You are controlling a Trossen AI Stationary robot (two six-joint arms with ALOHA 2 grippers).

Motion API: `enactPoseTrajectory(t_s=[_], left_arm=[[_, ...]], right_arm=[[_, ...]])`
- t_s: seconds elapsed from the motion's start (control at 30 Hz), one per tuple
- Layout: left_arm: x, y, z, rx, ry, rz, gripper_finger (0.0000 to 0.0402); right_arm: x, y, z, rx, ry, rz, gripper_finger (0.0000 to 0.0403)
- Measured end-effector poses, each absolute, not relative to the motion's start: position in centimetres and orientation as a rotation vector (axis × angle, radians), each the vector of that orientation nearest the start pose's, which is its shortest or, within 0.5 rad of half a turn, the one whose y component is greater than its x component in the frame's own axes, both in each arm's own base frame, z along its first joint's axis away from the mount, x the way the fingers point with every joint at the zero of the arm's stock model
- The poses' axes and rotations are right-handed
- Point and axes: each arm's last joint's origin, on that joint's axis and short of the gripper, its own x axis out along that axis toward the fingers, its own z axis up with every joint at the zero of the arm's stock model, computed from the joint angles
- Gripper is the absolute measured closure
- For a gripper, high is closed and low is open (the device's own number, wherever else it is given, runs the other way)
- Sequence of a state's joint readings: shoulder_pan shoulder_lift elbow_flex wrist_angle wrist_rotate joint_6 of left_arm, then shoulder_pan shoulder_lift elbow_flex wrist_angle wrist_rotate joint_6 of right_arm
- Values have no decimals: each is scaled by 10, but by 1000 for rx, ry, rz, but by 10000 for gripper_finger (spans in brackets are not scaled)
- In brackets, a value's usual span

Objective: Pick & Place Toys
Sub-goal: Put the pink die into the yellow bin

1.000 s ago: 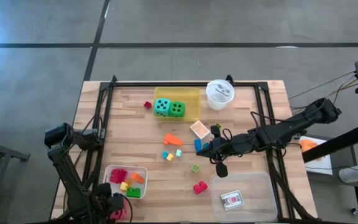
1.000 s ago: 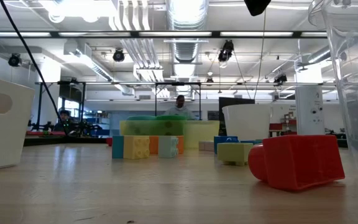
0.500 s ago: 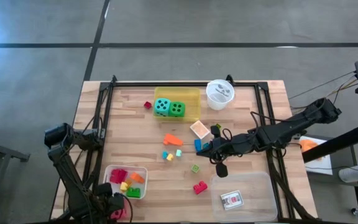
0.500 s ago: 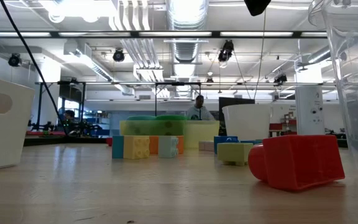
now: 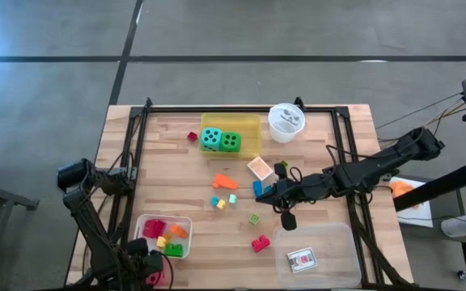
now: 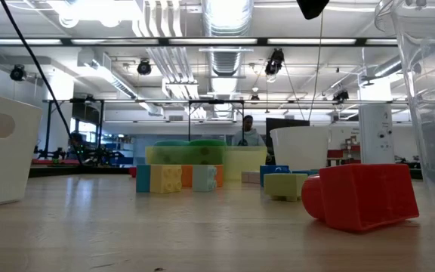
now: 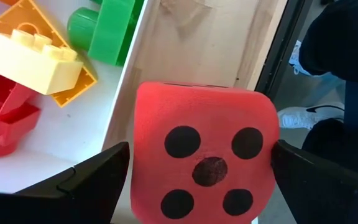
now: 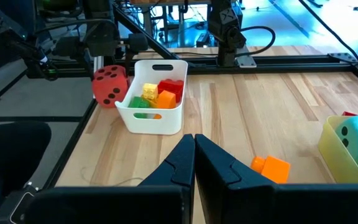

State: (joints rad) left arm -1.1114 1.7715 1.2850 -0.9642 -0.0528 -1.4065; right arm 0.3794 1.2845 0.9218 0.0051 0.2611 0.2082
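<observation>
The red die (image 7: pixel 204 162), black-dotted, sits between the fingers of my left gripper (image 5: pixel 146 273) at the table's near left, just beside the near side of the white tray (image 5: pixel 142 223). That tray holds red, yellow, orange and green blocks (image 8: pixel 154 92). The right wrist view shows the die (image 8: pixel 109 84) next to the tray's corner. My right gripper (image 5: pixel 259 194) is shut on nothing and hangs over the table's middle right. Loose blocks (image 5: pixel 225 182) lie under and beside it. A teal and a green die (image 5: pixel 220 141) rest in the yellow tray. My left gripper pinches the red die by two opposite sides (image 7: pixel 140 165) between its two fingers (image 7: pixel 92 180). The fingers come from above and point down. The five-dot face is turned up. The die hangs over the table's near edge, about level with the white tray's rim.
A round white cup (image 5: pixel 286 123) stands at the far right. A clear tray (image 5: pixel 334 257) holding a card is at the near right. A red block (image 5: pixel 260 243), a green block (image 5: pixel 254 219) and a small red block (image 5: pixel 192 137) lie loose on the wood.
</observation>
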Motion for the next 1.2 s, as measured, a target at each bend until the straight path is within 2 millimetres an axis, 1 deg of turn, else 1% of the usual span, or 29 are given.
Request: enactPoseTrajectory(t_s=[0.17,0.43,0.97,1.07,1.2], left_arm=[[147,-294,204,-308,1470,153,27],[146,-293,195,-326,1483,143,27],[146,-292,194,-304,1483,139,30],[146,-292,193,-297,1474,143,48],[145,-290,190,-304,1469,149,103]], right_arm=[[268,99,292,93,350,81,394],[268,99,292,93,350,81,394],[268,99,292,93,350,80,394],[268,99,292,93,350,80,394],[268,99,292,94,349,80,394]])
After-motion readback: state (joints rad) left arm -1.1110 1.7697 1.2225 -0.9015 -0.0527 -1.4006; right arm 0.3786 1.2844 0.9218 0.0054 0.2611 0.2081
